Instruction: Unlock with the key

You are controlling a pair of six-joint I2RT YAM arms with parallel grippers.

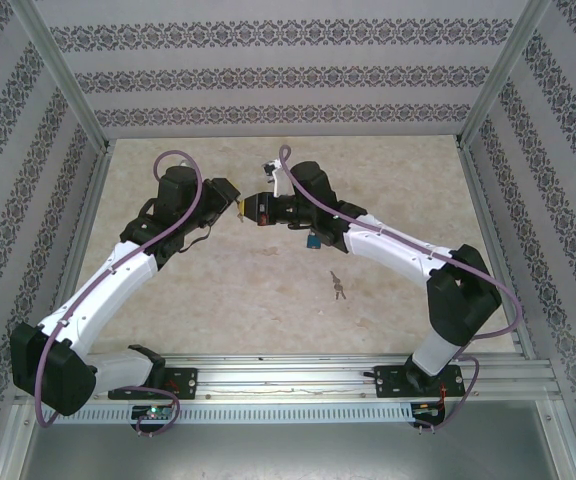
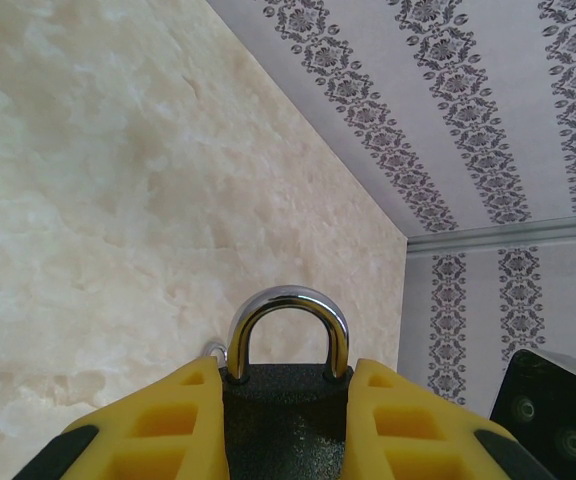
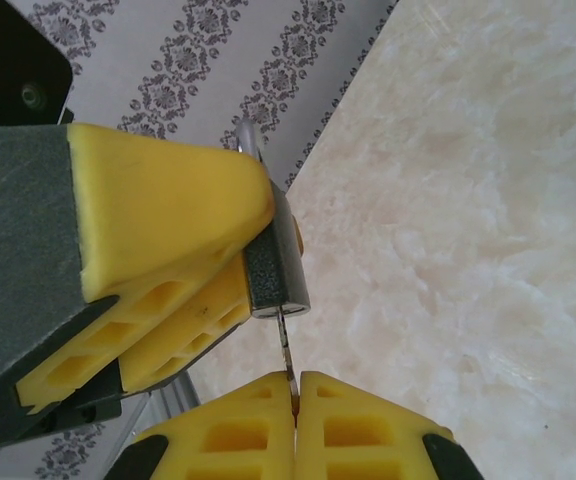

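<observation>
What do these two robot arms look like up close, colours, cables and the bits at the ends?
The left arm and right arm have white shells between black joints, on black bases bolted to a silver rail. A purple cable runs along each. The left tool and right tool each have two chunky yellow fingers with rectangular cut-outs and dark grey patches.

The padlock [image 3: 273, 270] hangs tilted, its dark body clamped between the yellow fingers of the left gripper [image 3: 253, 250], which reaches in from the padlock's left. A sliver of the shackle [image 3: 248, 135] pokes out above. Directly below the padlock, the right gripper [image 3: 293, 385] pinches a thin key [image 3: 286, 345], whose blade runs up into the padlock's underside. The marbled table [image 3: 468, 200] lies to its right, the patterned wall [image 3: 198, 70] above it
</observation>
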